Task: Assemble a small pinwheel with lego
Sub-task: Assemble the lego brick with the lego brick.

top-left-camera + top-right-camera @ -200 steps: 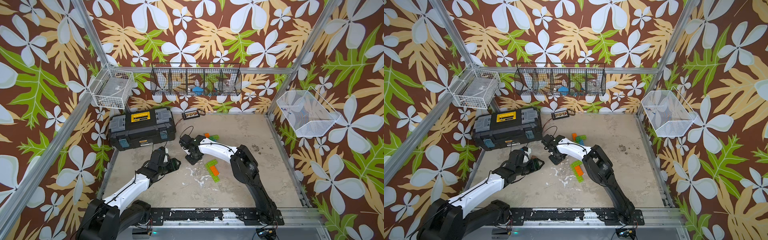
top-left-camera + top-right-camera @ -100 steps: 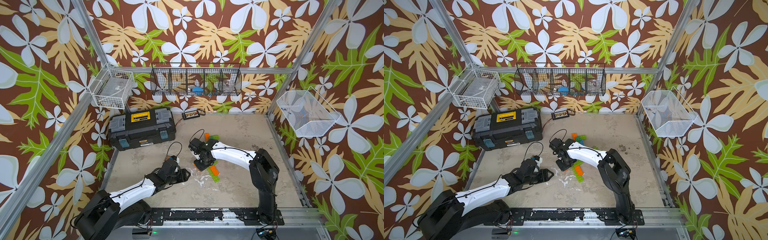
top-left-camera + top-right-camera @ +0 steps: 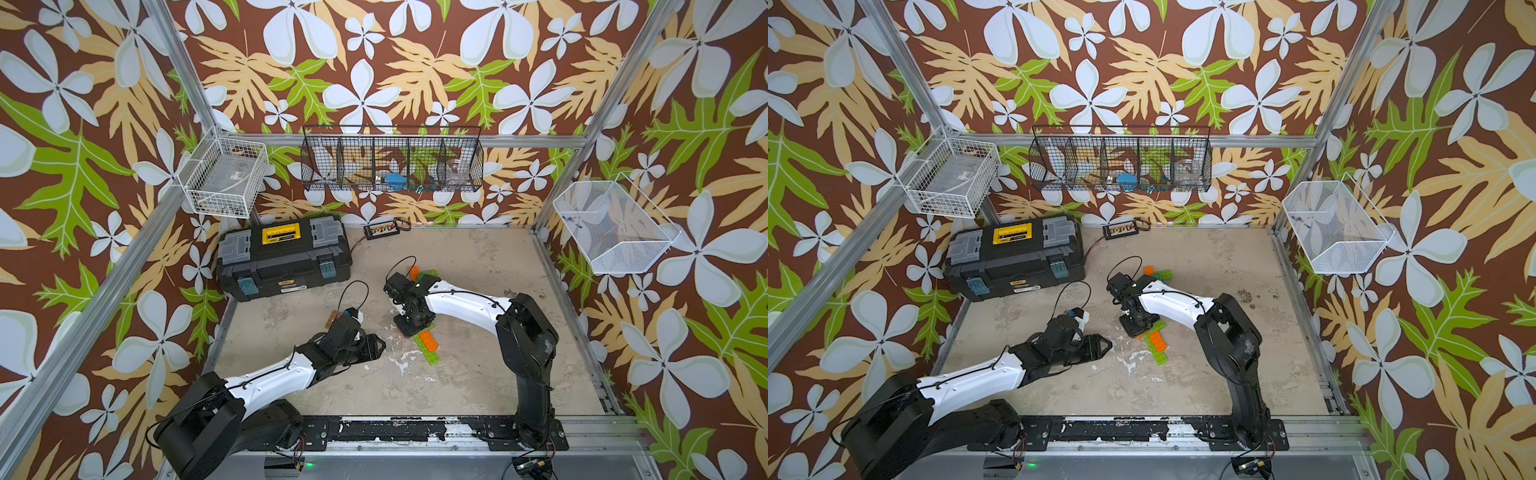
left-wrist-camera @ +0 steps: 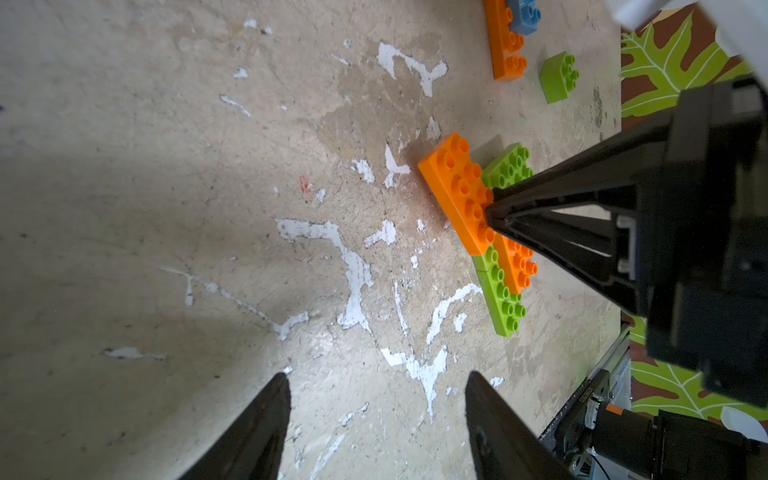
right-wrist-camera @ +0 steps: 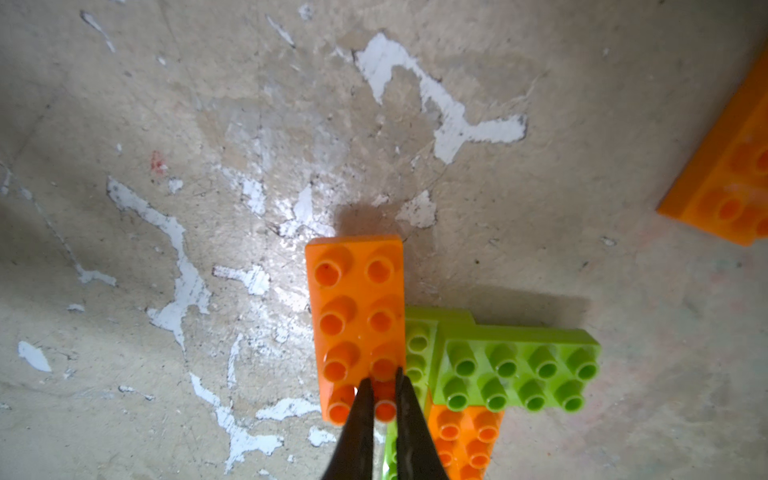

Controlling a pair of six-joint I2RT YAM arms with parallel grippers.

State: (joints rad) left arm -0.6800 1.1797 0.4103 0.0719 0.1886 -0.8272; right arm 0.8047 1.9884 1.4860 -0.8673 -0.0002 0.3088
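The lego pinwheel lies on the floor, with a lime green brick [image 5: 515,374] sitting on other orange and green bricks. In both top views it shows as orange [image 3: 428,340] and green [image 3: 1158,355]. My right gripper [image 5: 380,380] is shut and points down, its tips gripping the near end of an orange brick [image 4: 457,191]. My left gripper [image 4: 377,376] is open and empty, low over bare floor, left of the assembly [image 3: 376,345]. A loose orange brick [image 4: 505,41], a blue one [image 4: 525,12] and a small green square [image 4: 559,77] lie farther back.
A black toolbox [image 3: 282,257] stands at the back left of the floor, with a small connector board [image 3: 380,228] beside it. A black wire basket [image 3: 392,164] and white baskets [image 3: 224,178] [image 3: 615,224] hang on the walls. Loose bricks [image 3: 430,273] lie behind the right arm.
The right gripper swung right and came over the brick assembly. The left arm lowered and moved right, toward the assembly. Both have barely moved in the last half second.
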